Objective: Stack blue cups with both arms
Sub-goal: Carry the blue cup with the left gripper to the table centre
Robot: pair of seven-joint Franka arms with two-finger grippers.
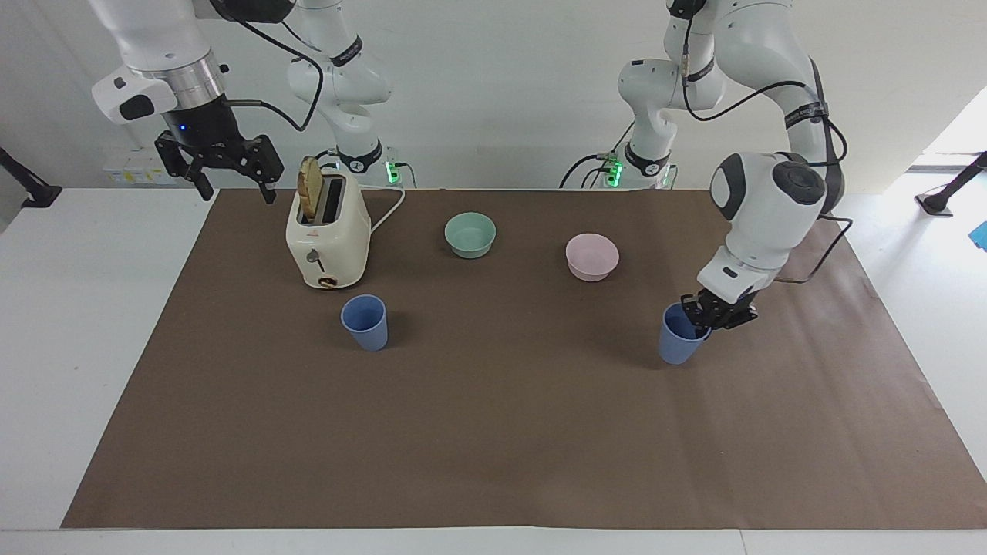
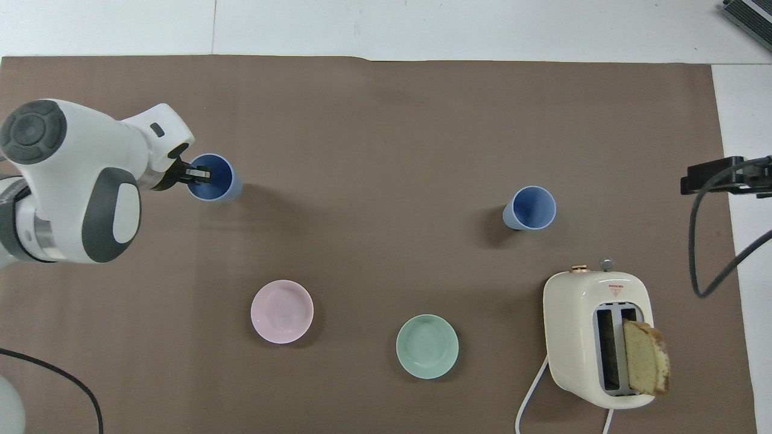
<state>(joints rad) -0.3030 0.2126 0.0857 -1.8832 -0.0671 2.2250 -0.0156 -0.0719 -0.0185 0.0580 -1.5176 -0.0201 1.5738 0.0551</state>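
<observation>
Facing view: the left gripper pinches the rim of one blue cup, a finger inside and a finger outside the wall nearest the left arm's end. This held cup tilts slightly, and its base looks just clear of the brown mat, though whether it is touching cannot be told. It sits toward the left arm's end of the table, farther from the robots than the pink bowl. The second cup stands upright and free on the mat, farther from the robots than the toaster, which holds a slice of bread. The green bowl rests between toaster and pink bowl. The right gripper waits high over the mat's edge beside the toaster, fingers spread wide, holding nothing.

Overhead view: the left gripper clamps the rim of the held cup. The second cup stands well apart toward the right arm's end. Of the right gripper only a dark part shows over the mat's edge.
</observation>
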